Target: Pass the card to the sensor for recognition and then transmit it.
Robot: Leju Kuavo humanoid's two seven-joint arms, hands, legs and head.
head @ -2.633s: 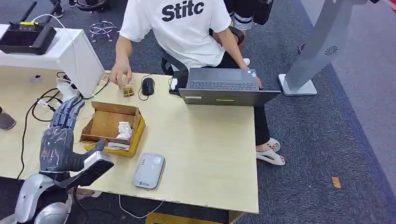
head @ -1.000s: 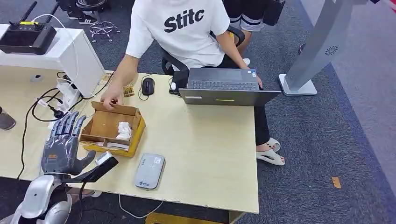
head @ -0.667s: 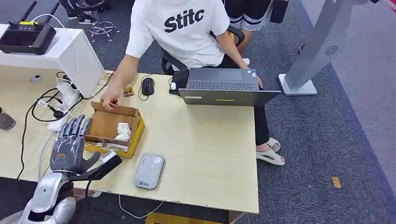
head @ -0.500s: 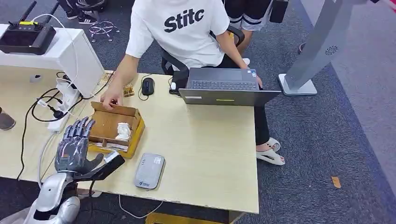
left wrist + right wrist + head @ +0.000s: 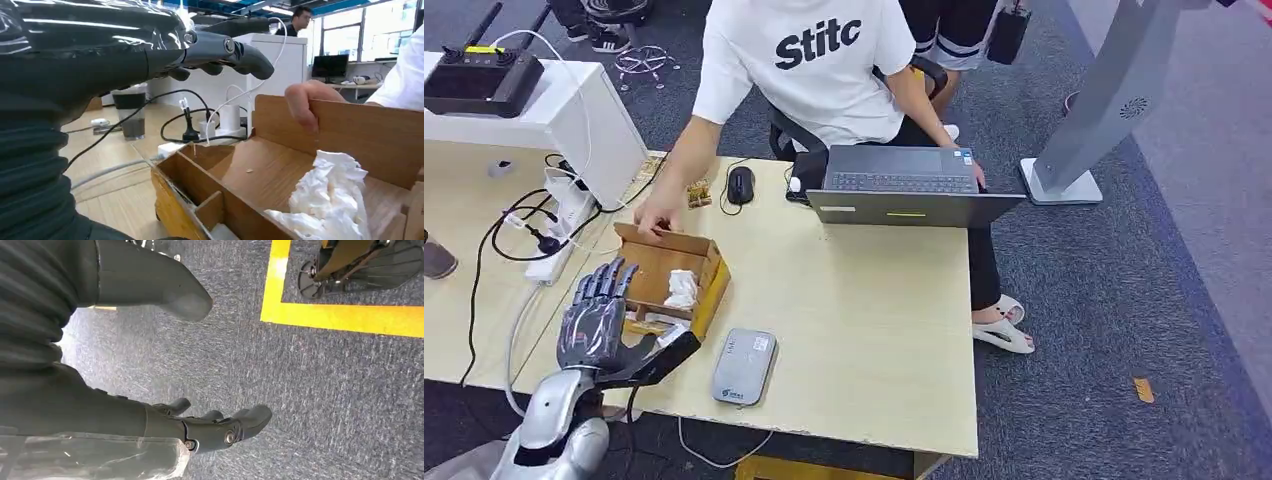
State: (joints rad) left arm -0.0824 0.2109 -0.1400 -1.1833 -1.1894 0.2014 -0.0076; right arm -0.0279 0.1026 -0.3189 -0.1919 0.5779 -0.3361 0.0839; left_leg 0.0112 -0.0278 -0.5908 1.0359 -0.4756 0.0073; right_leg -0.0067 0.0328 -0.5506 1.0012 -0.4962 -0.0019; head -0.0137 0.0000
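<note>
Hovering my left hand (image 5: 596,322), fingers spread and holding nothing, over the box (image 5: 707,268); the sensor (image 5: 744,366) lies at four o'clock, long axis toward me.

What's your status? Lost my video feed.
Left hand open above cardboard box. Right hand open, hanging. Card not identifiable. Person's hand on box's rim.

Laptop (image 5: 904,185), mouse (image 5: 740,184), power strip (image 5: 559,235)

Both hands (image 5: 596,325) (image 5: 200,432) empty, fingers apart
</note>
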